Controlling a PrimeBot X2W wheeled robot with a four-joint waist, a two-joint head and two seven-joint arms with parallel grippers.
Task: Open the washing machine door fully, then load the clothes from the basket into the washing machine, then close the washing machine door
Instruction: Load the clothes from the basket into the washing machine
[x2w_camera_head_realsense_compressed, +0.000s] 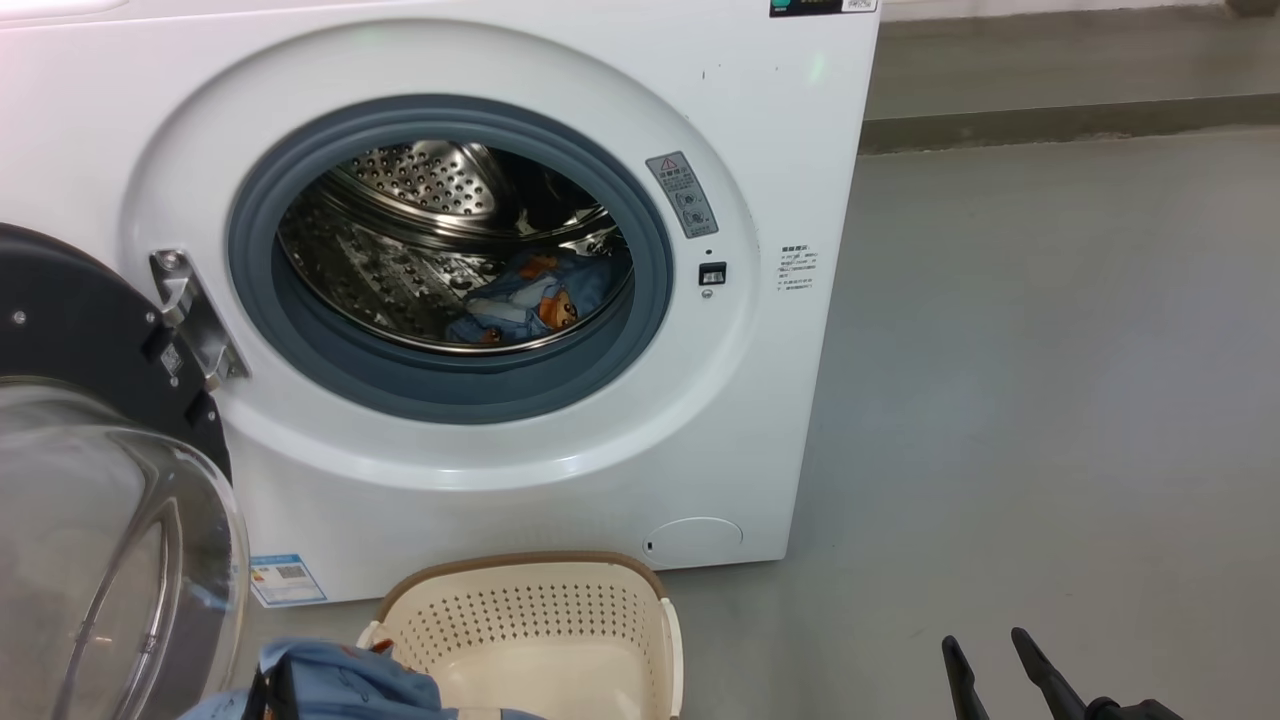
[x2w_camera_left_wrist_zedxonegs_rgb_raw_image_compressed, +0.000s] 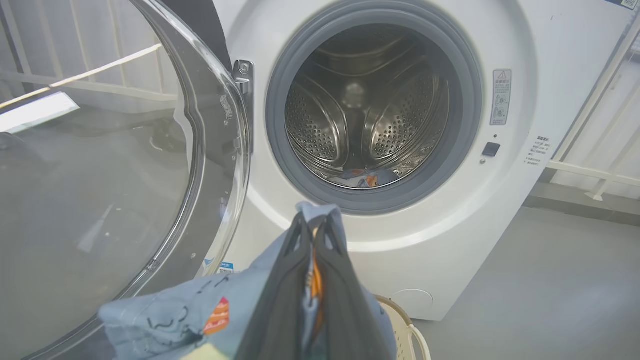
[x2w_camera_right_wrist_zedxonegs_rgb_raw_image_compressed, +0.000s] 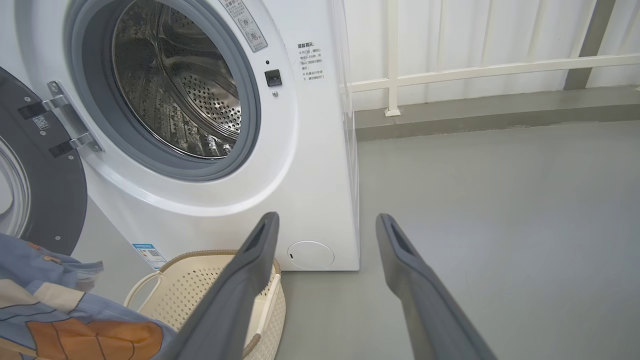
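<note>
Washing machine door (x2w_camera_head_realsense_compressed: 80, 320) swung wide left, gasket ring (x2w_camera_head_realsense_compressed: 450, 400) exposed, left gripper (x2w_camera_left_wrist_zedxonegs_rgb_raw_image_compressed: 314, 222) clamped on clothes (x2w_camera_left_wrist_zedxonegs_rgb_raw_image_compressed: 165, 312) at basket (x2w_camera_head_realsense_compressed: 520, 560) rim, right gripper (x2w_camera_right_wrist_zedxonegs_rgb_raw_image_compressed: 325, 222) spread wide, empty, over floor (x2w_camera_head_realsense_compressed: 1050, 400)

We are holding the right gripper (x2w_camera_right_wrist_zedxonegs_rgb_raw_image_compressed: 326, 219) spread wide over the floor (x2w_camera_right_wrist_zedxonegs_rgb_raw_image_compressed: 500, 200) — basket (x2w_camera_right_wrist_zedxonegs_rgb_raw_image_compressed: 200, 285) sitting before the open washing machine (x2w_camera_right_wrist_zedxonegs_rgb_raw_image_compressed: 310, 165), clothes (x2w_camera_right_wrist_zedxonegs_rgb_raw_image_compressed: 60, 320) beside it.
</note>
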